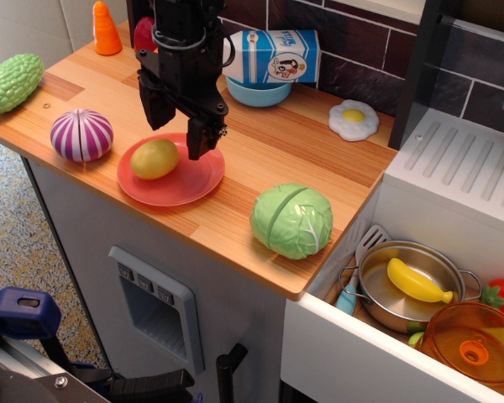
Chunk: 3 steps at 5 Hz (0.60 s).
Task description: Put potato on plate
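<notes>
The pale-yellow potato point(154, 158) lies on the coral-red plate point(193, 180), on its left half, on the wooden counter. My black gripper point(175, 128) hangs just above the plate's back edge, right behind the potato. Its two fingers stand apart, one at the left and one at the right, with nothing between them. The gripper is open and does not touch the potato.
A purple onion point(81, 134) sits left of the plate, a green cabbage point(291, 220) to its right near the counter edge. A blue bowl point(259, 91) and milk carton point(273, 55) stand behind the arm. A fried egg point(354, 118) lies at back right. A pot with a banana point(418, 281) sits in the open drawer.
</notes>
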Motion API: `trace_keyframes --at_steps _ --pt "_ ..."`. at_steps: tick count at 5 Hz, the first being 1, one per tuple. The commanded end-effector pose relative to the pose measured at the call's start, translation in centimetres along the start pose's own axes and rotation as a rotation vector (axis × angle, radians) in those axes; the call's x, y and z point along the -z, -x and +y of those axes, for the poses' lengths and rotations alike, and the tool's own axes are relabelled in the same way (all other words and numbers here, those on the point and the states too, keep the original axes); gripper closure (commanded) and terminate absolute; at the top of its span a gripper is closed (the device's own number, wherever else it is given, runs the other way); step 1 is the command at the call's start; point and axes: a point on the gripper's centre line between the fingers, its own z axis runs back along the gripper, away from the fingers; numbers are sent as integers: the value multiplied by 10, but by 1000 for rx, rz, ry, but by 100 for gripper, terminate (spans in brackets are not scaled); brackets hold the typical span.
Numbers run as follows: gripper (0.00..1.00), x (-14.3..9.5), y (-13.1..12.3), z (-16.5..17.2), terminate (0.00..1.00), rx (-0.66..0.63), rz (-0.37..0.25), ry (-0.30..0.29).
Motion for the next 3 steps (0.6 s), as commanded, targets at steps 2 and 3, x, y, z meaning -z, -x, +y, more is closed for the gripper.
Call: trace_keyframes --at_steps 2,3 --pt "0 -21 -10 8 0 2 -71 -29" --pt "0 -21 -10 8 100 2 -71 -29"
